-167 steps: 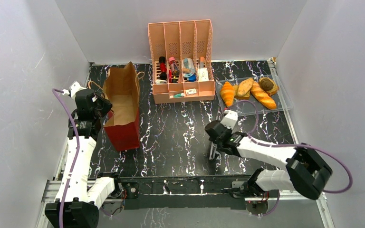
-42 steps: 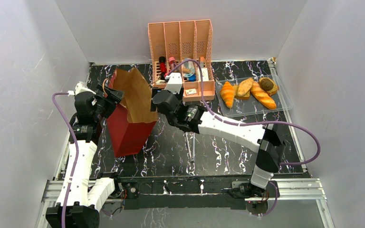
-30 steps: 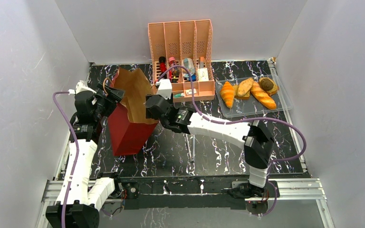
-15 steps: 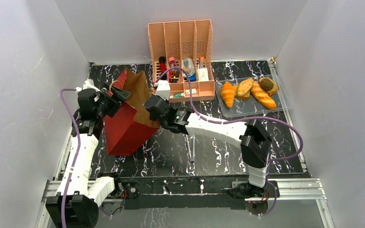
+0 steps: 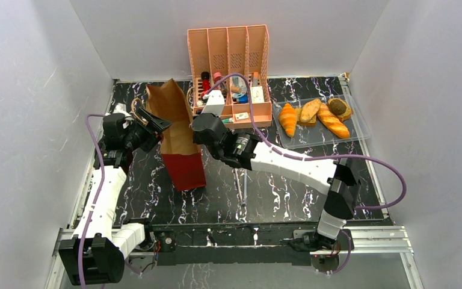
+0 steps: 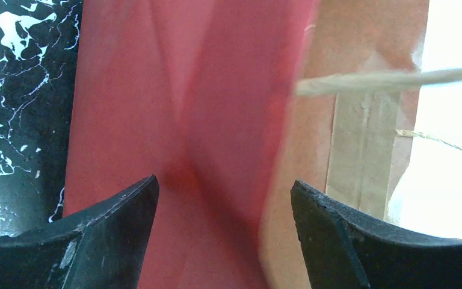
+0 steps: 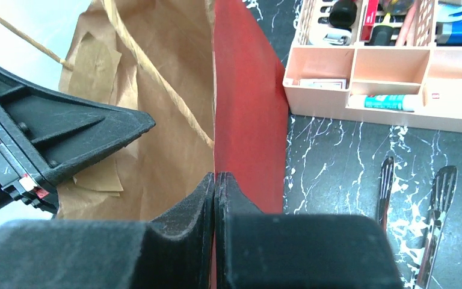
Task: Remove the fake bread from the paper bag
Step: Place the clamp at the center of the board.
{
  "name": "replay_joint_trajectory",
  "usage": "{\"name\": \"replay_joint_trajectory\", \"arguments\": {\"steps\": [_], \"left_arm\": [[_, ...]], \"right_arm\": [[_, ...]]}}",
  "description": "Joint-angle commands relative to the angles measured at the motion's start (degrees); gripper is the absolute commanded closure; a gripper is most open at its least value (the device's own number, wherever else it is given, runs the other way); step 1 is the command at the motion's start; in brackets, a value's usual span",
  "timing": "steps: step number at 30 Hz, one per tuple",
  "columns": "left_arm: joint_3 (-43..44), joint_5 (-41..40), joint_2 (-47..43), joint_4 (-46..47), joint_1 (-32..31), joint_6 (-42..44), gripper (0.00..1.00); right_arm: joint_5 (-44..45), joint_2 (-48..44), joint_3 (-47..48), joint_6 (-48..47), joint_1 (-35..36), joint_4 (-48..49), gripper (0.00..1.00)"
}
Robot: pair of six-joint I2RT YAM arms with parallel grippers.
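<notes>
With your right gripper clamped on the paper bag rim and left gripper gaping beside it, you probably needed to hold it upright.

This is a robotics lab test cell, not a home or a shop. Plain pale walls box in 3 sides of a black marble-patterned surface. 2 white arms, the left arm and the right arm, trail purple cables and are bolted to an aluminium rail at its near edge. The goods are staged props — toy bread in a clear tray, a pink organizer, a paper bag.
</notes>
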Motion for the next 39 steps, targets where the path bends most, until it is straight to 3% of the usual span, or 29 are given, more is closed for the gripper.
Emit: {"name": "replay_joint_trajectory", "arguments": {"steps": [1,9,14,23,29,39], "left_arm": [[-0.5,2.7,-3.2,2.8,0.6,-4.6,0.20],[-1.7,10.3,-1.7,7.7,0.6,-9.2,0.20],[-2.0,17.7,2.2,9.7,0.6,-8.7,0.21],[-1.6,22.7,5.0,9.7,0.6,-5.6,0.21],[-0.8,21.8,4.1,8.6,0.6,-4.9,0.21],[-5.0,19.4,-0.9,18.3,0.7,-17.0,0.20]], "right_arm": [[2.9,-4.1,-1.2,-2.2,1.3,4.6,1.00],[3.4,-4.6,-2.3,-2.7,1.3,5.3,1.00],[3.2,-3.8,-0.5,-3.2,1.4,5.3,1.00],[3.3,-4.0,1.8,-4.6,2.0,4.7,1.00],[5.1,-5.0,1.5,-5.7,4.1,4.9,1.00],[9.0,-6.6,-1.8,-6.6,7.1,6.2,1.00]]}}
